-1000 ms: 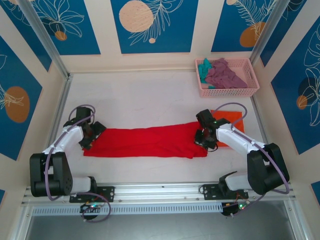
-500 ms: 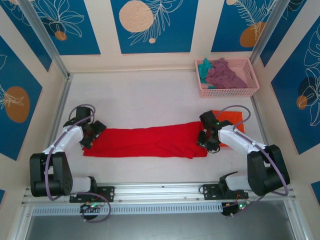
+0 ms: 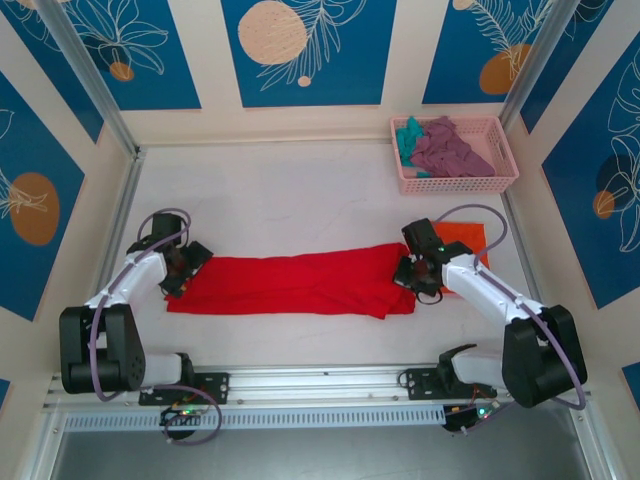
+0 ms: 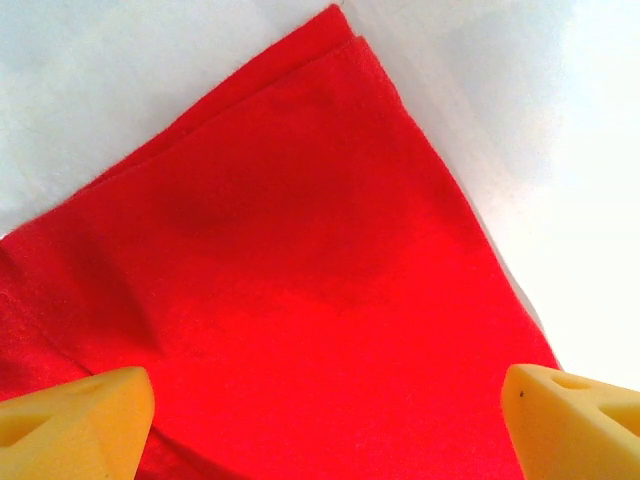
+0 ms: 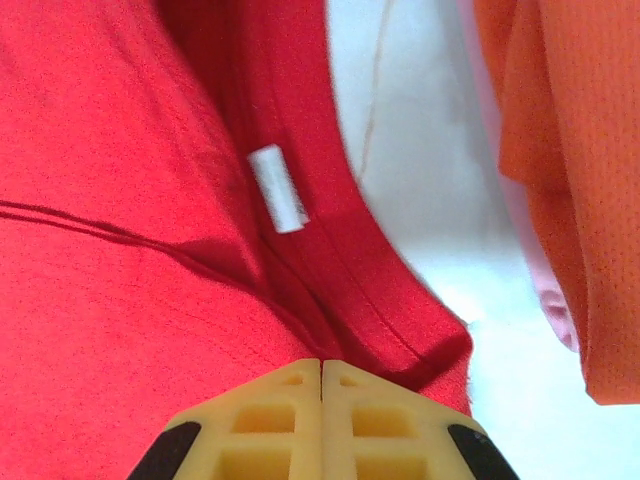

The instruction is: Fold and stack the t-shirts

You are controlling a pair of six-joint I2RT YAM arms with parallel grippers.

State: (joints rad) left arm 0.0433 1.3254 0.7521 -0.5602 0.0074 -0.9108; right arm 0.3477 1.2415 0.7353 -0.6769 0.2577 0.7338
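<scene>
Top external view: the bright red cloth t-shirt [image 3: 300, 283] lies as a long folded band across the middle of the white table [image 3: 280, 200], with one of my grippers at each end.
Left gripper [image 4: 325, 430]: jaws spread wide over the band's left corner, holding nothing.
Right gripper [image 5: 322, 372]: jaws pressed together at the collar end, near the white neck label [image 5: 277, 188]. I cannot tell whether cloth is pinched between them.
Folded orange mesh t-shirt [image 5: 560, 150]: just beside the red collar, with a strip of table between.
Pink plastic lattice basket [image 3: 455, 184]: far right corner, holding the mauve-purple t-shirt [image 3: 450, 148] and the teal t-shirt [image 3: 407, 135].
Risk, uneven lift: if one end rises alone, the band drags and its fold opens.
Risk, missed layer: the left corner shows stacked edges, so closing on the top one would peel the fold.
Risk, snag: if my right jaws drift sideways, they could catch the orange stack.
</scene>
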